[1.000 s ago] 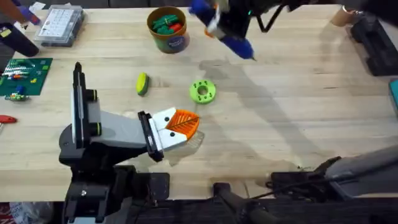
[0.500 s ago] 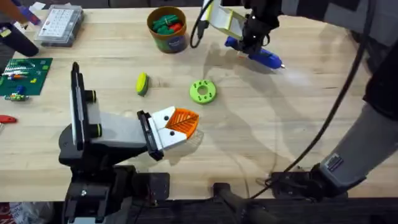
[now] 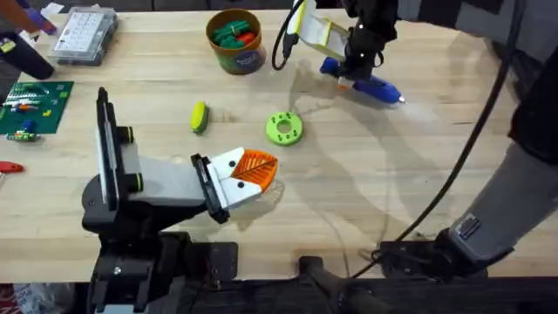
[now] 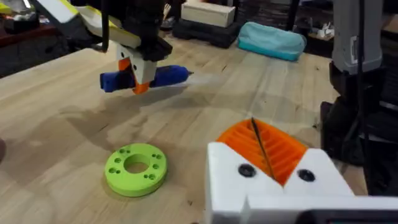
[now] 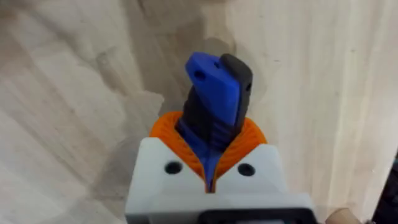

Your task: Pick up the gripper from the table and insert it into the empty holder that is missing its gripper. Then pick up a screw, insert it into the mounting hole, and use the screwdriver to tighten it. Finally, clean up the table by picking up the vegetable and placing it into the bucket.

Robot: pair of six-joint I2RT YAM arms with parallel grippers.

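My right gripper [image 3: 357,65] is at the table's far side, shut on the blue screwdriver [image 3: 370,85]. The screwdriver lies nearly level, just above the wood, with its silver bit pointing right. In the right wrist view its blue end [image 5: 214,102] sticks out from between the orange pads [image 5: 168,134]. The left wrist view shows it in the distance [image 4: 168,76]. The holder [image 3: 170,181], a white boxy wrist with a black bracket, carries two orange ribbed fingers pressed together; this is my left gripper [image 3: 261,173], shut and empty. The vegetable [image 3: 199,117] lies to its left, and the bucket [image 3: 235,39] stands at the back. I cannot make out a screw.
A green disc with holes [image 3: 284,127] lies between the two grippers, close ahead of the left fingers [image 4: 135,169]. A clear parts box [image 3: 83,35] and a green board [image 3: 33,105] sit at the far left. Black gear [image 3: 523,61] is at the far right. The bucket holds green and red pieces.
The right arm carried the screwdriver rightward along the back of the table and lowered it toward the wood. The left arm, vegetable and disc stayed put.
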